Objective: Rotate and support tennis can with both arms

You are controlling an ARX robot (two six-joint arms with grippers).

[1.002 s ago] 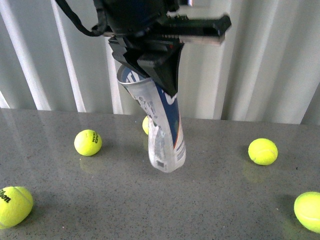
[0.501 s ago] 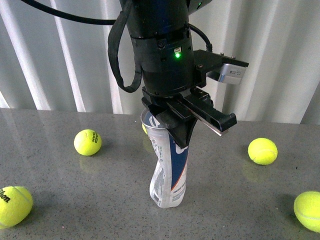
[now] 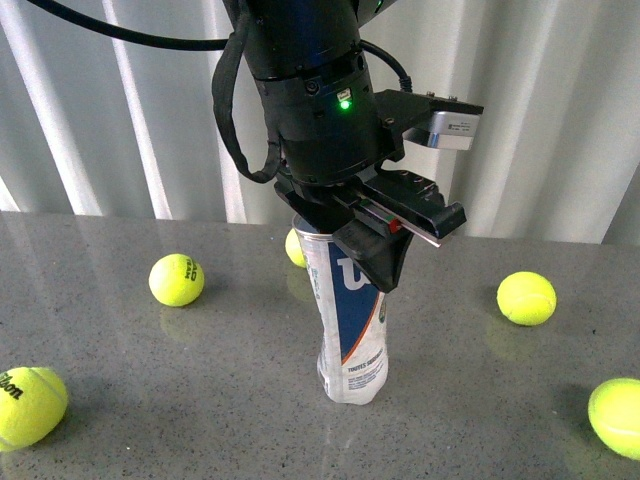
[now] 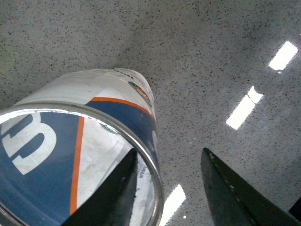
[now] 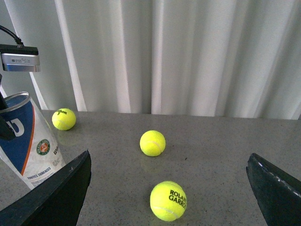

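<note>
Right now the tennis can (image 3: 350, 320) stands on its base near the middle of the desk (image 3: 200, 420). It is not plumb: the mouth leans toward the robot's left, and the base sits a little to the right.

The left arm (image 3: 315, 100) reaches down onto it from above. The left claw (image 4: 169, 151) is partly open and straddles the silver rim (image 4: 153, 179). One jaw is inside the mouth, close to the wall; the other is outside, with a clear gap to the label. So the can is hooked, not clamped.

The right claw (image 5: 168, 157) is spread wide and empty. It sits off to the can's side, well apart from it, and gives no support yet.

Risks, as I judge them:
- The can topples. It is leaning and only the inner jaw checks it. Any lift or sideways drift of the left claw frees the rim, and the can goes over toward the lean.
- The can slips when turned. An unclamped rim may slide round the jaw instead of following it.
- The wall gets crushed. It looks like thin clear plastic, and a hard close on it could buckle it.
- The right arm arrives too briskly and knocks the can before the left claw has a grip.
- Tennis balls (image 3: 176, 279) lie scattered about, with one just behind the can. Two more sit in front of the right claw, and a sweep could send them rolling into the base.
</note>
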